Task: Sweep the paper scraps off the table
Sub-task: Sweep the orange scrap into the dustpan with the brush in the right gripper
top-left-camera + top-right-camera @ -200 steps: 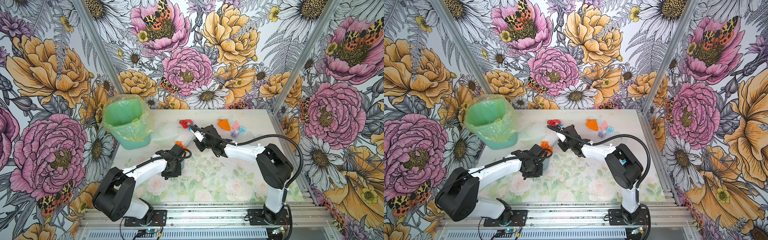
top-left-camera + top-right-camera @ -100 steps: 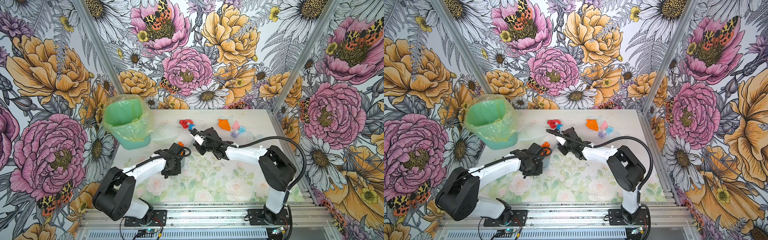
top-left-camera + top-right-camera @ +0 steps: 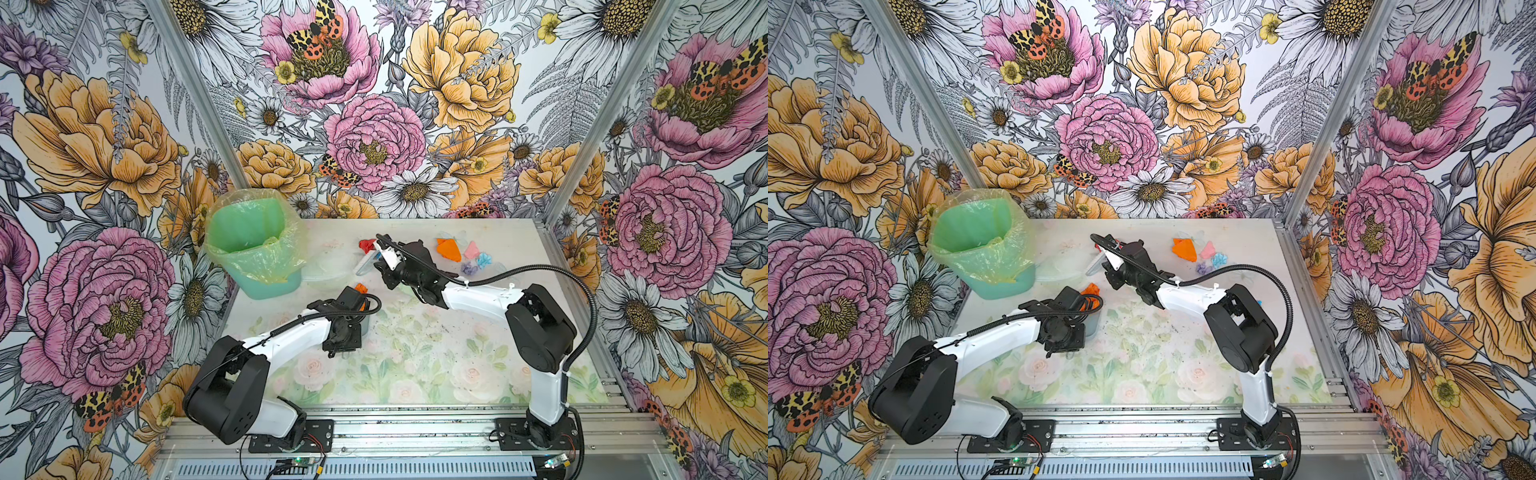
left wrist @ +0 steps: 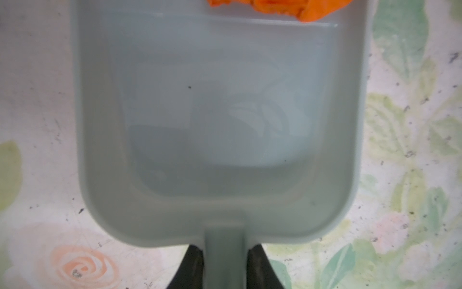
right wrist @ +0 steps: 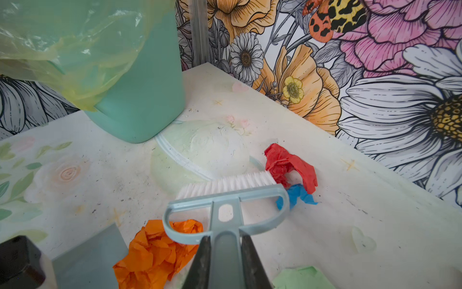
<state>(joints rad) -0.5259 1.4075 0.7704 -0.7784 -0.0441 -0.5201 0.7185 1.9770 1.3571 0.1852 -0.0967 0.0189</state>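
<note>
**Paper Scraps: Condition and Location**

The crumpled paper scraps [image 3: 470,257] lie on the whitish rose-printed counter [image 3: 415,357], with one cluster of orange, pink, light blue and lilac wads near the back right. An orange wad [image 5: 155,252] sits at the front lip of the grey-blue plastic dustpan [image 4: 220,125]. A red wad [image 5: 287,162] and a blue wad [image 5: 297,195] lie just beside the white-bristled grey hand brush [image 5: 225,197]. The left tool [image 4: 225,262] is clamped on the dustpan handle. The right tool [image 5: 226,260] is clamped on the brush handle.

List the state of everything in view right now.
left gripper, shut on dustpan handle.
right gripper, shut on brush handle.
dustpan, resting on table, empty, orange scrap at its lip.
brush, held above table near red scrap.
bin, upright, open, bag-lined.
paper scraps, unswept, on table.
</note>
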